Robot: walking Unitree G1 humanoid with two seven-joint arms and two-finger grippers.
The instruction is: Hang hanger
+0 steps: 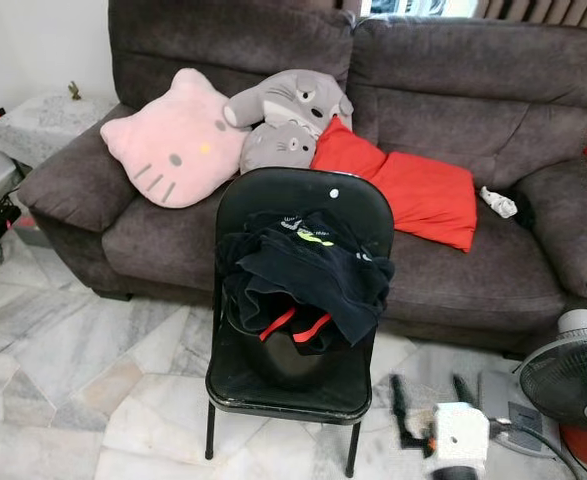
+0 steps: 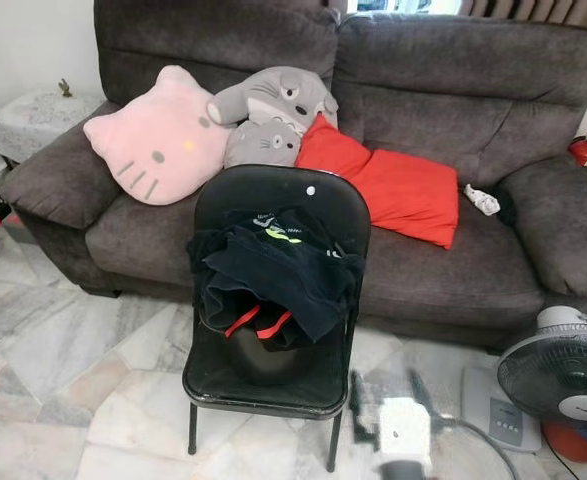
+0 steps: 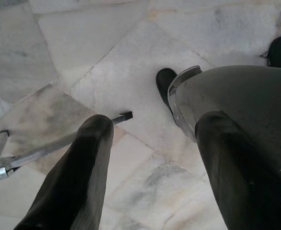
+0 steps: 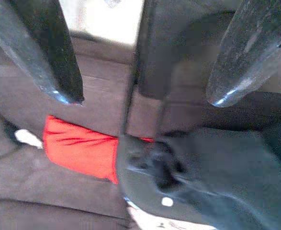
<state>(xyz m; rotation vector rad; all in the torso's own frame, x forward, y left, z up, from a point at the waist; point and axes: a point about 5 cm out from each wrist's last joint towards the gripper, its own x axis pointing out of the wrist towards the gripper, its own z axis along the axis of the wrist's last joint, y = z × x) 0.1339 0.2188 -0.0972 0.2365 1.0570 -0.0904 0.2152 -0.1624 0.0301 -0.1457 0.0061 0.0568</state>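
The room is bright with soft daylight. A strip of window (image 1: 413,6) above the sofa (image 1: 453,120) glows white. The black chair (image 1: 293,375) shines a little on its seat and drops only a faint shadow on the pale floor (image 1: 63,380). The head views are sharp in the middle, but the right pincer (image 1: 428,405) low down is smeared with blur. The right wrist view is blurry on the chair and dark cloth, but the red cushion (image 4: 80,148) looks fairly clear. The left wrist view is clear on the floor tiles, while the near fingers (image 3: 78,182) look dark and fuzzy.
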